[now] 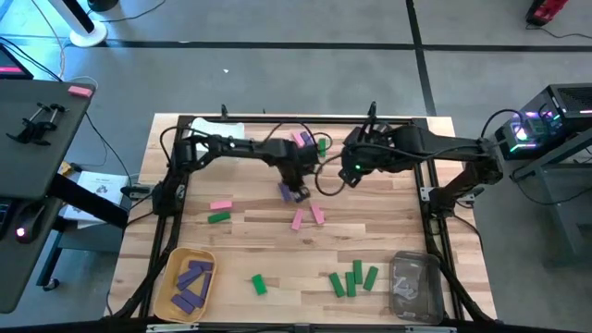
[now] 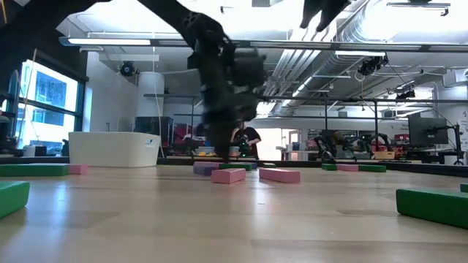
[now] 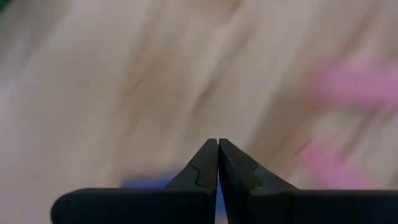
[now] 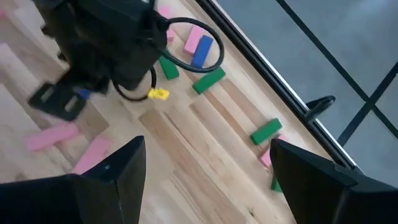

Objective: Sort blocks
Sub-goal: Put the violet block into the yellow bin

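Left gripper (image 1: 294, 190), fingers pressed shut, sits over a purple block (image 1: 292, 193) mid-bench, hold unclear; right gripper (image 1: 354, 169) waits wide; next, yellow bin (image 1: 166, 277).

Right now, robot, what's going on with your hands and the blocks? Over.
Left gripper shut, low over a purple block mid-table; hold unclear. Right gripper open, empty, waiting nearby. Pink blocks close beside.

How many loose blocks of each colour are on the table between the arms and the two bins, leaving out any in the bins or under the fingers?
Pink blocks: 3
Green blocks: 6
Total: 9
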Robot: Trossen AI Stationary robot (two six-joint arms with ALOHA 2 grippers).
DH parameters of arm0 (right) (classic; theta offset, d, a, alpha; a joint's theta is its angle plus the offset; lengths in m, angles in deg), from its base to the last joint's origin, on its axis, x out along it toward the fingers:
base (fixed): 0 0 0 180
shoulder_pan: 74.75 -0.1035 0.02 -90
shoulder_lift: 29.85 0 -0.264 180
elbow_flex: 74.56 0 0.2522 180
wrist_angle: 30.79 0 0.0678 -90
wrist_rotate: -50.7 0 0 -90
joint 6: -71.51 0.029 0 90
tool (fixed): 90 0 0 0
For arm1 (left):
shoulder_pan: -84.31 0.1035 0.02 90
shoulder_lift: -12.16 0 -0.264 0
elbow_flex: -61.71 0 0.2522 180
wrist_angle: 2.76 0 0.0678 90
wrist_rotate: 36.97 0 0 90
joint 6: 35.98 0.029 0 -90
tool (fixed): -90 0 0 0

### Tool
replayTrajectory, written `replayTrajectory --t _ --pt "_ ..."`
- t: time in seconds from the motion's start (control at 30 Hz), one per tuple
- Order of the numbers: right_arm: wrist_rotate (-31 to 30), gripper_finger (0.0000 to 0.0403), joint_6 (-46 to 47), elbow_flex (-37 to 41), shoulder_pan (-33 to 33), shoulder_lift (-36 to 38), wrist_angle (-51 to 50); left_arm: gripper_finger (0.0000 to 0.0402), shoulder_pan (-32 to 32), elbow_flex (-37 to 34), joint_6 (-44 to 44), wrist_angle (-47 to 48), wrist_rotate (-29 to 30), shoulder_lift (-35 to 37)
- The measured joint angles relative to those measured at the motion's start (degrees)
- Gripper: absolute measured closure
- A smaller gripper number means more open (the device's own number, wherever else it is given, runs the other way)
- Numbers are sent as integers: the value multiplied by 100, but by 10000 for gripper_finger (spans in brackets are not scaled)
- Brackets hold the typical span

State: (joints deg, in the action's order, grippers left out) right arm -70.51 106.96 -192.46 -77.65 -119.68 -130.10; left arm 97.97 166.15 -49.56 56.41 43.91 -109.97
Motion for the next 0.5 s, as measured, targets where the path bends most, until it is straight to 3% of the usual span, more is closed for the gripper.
replayTrajectory --t 0.13,0.33,0.4,0.5 --pt "-252 124 438 -1 -244 200 -197 401 -143 17 -809 -955 -267 -54" --pt "-475 124 901 0 -736 377 -315 401 -106 126 -600 -376 -230 480" --pt "-492 124 1110 0 -833 377 -468 401 -98 86 -419 129 41 789" --pt "-543 124 1248 181 -981 462 -399 401 -205 -345 -394 739 911 1208"
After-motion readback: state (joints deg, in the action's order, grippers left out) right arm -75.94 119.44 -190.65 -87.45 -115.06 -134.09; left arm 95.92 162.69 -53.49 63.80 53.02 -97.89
